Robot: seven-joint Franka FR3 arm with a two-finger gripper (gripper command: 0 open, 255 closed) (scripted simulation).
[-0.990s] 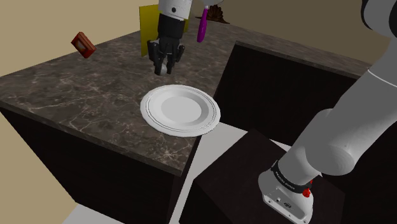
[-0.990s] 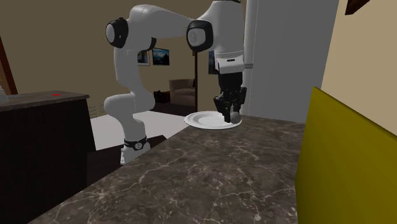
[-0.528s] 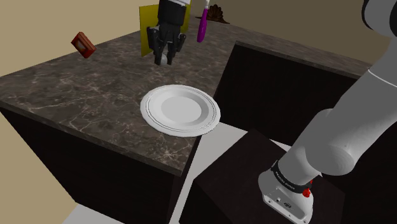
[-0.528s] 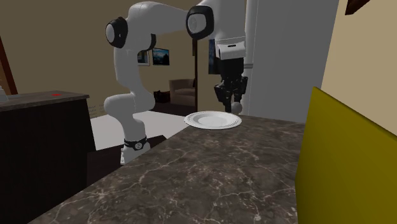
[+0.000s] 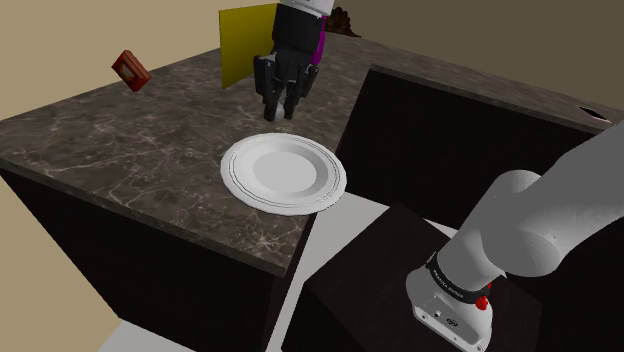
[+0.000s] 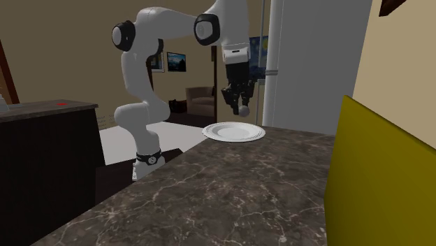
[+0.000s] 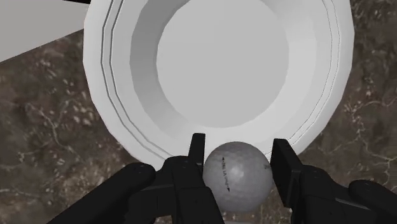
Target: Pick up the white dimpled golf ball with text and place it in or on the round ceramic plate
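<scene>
My black gripper (image 5: 281, 108) hangs in the air above the dark marble counter, just beyond the far rim of the round white plate (image 5: 284, 171). It is shut on the white dimpled golf ball (image 7: 233, 174), which carries a line of small dark text. The two fingers (image 7: 198, 154) clasp the ball on both sides. In the second exterior view the ball (image 6: 244, 110) shows at the tip of the gripper (image 6: 242, 108), above the plate (image 6: 234, 132). Seen from the wrist, the plate (image 7: 222, 60) lies ahead of the ball, with its near rim below the fingertips.
A yellow panel (image 5: 246, 40) stands upright at the counter's far side, with a purple object (image 5: 319, 42) behind the arm. A small red-brown box (image 5: 131, 69) lies toward the shoulder view's left. A dark cabinet (image 5: 450, 120) rises right of the plate.
The gripper, holding the ball, rose from the counter and then moved toward the plate, to the shoulder view's right. The arm's elbow swung back, out of the shoulder view.
</scene>
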